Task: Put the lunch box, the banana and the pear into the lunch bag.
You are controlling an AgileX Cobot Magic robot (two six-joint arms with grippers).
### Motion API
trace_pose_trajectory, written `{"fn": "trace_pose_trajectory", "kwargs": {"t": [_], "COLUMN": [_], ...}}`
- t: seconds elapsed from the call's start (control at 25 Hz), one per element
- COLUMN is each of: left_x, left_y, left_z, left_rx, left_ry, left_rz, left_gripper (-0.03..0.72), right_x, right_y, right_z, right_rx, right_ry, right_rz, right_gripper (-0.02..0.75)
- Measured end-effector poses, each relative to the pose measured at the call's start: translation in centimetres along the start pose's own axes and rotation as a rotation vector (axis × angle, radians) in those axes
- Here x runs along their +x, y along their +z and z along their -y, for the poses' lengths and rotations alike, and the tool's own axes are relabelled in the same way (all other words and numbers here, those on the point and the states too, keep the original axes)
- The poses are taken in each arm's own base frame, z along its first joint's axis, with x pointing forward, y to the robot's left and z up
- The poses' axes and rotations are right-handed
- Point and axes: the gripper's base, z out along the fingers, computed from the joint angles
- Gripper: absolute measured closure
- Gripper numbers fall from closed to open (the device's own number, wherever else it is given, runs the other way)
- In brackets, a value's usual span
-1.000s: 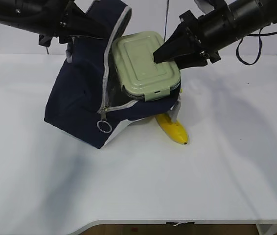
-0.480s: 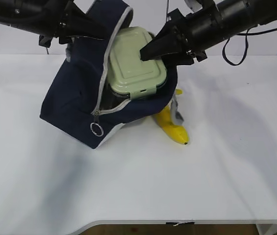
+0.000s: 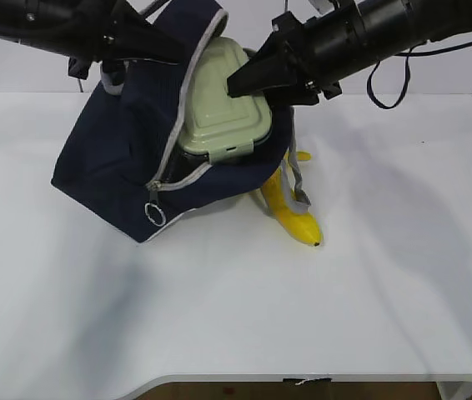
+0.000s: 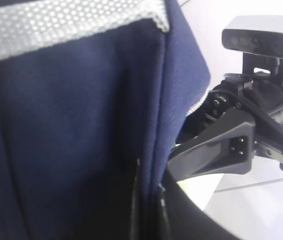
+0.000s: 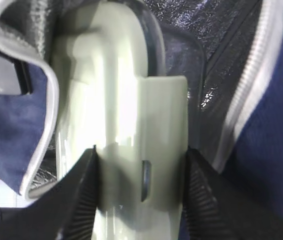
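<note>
Exterior view: navy lunch bag (image 3: 115, 158) tilted on white table (image 3: 236, 317), mouth toward right gripper (image 3: 240, 83). Left gripper (image 3: 140, 42) clenched on bag's upper fabric, holding it raised. Right gripper jaws grasp pale green lunch box (image 3: 219, 104) at its clip end; box lies between jaws, partly inside bag mouth. Banana (image 3: 290, 212) on table below right jaws, partly under bag edge. Zipper ring pull (image 3: 155, 214) hangs at bag's lower front. Pear not visible.
</note>
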Motion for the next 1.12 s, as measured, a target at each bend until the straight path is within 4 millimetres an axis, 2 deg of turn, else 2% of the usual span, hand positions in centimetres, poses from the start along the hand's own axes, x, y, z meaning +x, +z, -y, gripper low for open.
{"fn": "trace_pose_trajectory", "kwargs": {"t": [0.36, 1.12], "left_x": [0.5, -0.2], "left_y": [1.1, 1.2], "left_z": [1.2, 1.3], "left_rx": [0.026, 0.034], "left_ry": [0.012, -0.033], "left_rz": [-0.018, 0.06], "left_gripper": [0.687, 0.687], "right_x": [-0.5, -0.6], "right_y": [-0.1, 0.0], "right_z": [-0.2, 0.1], "right_rx": [-0.013, 0.013], "right_ry": [0.0, -0.021], "right_rz": [0.046, 0.05], "right_gripper": [0.389, 0.39]}}
